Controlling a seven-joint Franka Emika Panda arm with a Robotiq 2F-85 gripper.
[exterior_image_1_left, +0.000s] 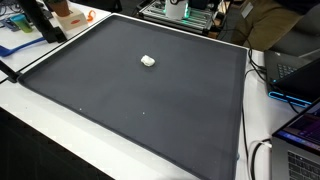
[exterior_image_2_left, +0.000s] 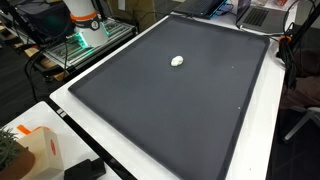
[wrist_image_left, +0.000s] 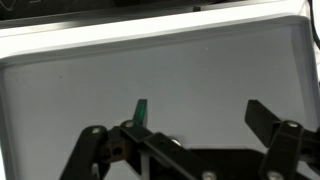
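The hand (wrist_image_left: 200, 115) hangs spread wide above the dark mat (wrist_image_left: 160, 70) bearing a white lump (exterior_image_1_left: 147, 61).

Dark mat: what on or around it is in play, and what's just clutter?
In play:
small white object, lying on the dark mat
pincer, open, holding nothing

Lying about, off the mat:
laptop
cables
tan box

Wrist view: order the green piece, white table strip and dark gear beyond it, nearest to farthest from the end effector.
1. Green piece, part of the open end effector.
2. White table strip, beyond the mat.
3. Dark gear, along the top edge.
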